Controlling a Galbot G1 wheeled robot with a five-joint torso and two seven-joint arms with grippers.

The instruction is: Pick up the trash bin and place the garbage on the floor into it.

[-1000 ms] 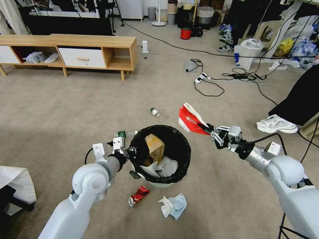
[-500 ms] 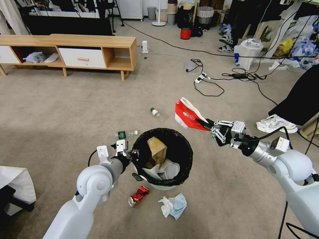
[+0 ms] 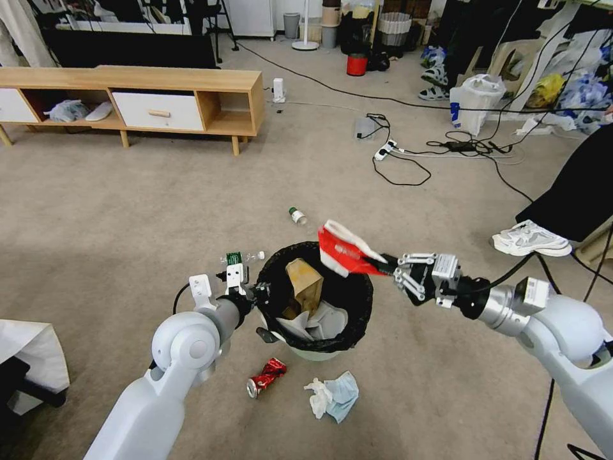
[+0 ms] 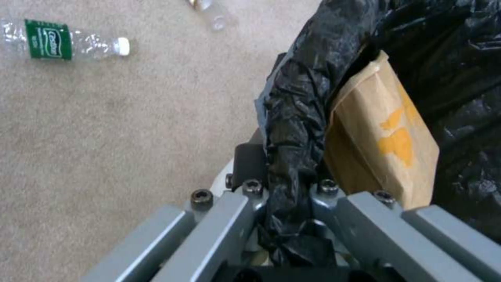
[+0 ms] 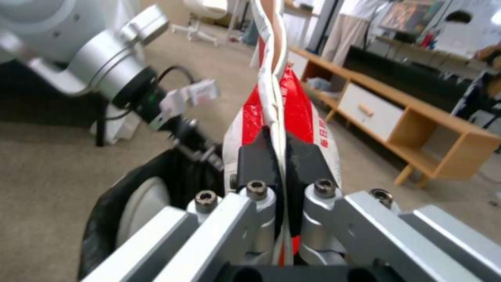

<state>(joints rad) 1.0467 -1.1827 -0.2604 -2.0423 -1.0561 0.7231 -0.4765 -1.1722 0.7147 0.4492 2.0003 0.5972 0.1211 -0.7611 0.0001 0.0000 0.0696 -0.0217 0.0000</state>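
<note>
The right gripper (image 3: 387,263) pinches a flattened red-and-white paper carton (image 3: 343,250) over the far rim of the small white bin lined with a black bag (image 3: 317,295), whose near-left rim the left gripper (image 3: 260,295) clamps, brown cardboard (image 3: 302,285) inside

The trash bin (image 3: 317,295), a white pail with a black liner, holds a brown paper bag (image 3: 302,287) and stiff white pieces. The red-white carton (image 3: 341,252) hangs above its rim. On the carpet (image 3: 128,211) lie a crushed red can (image 3: 266,376), a tissue with blue mask (image 3: 333,394) and two clear bottles (image 3: 298,216).
</note>
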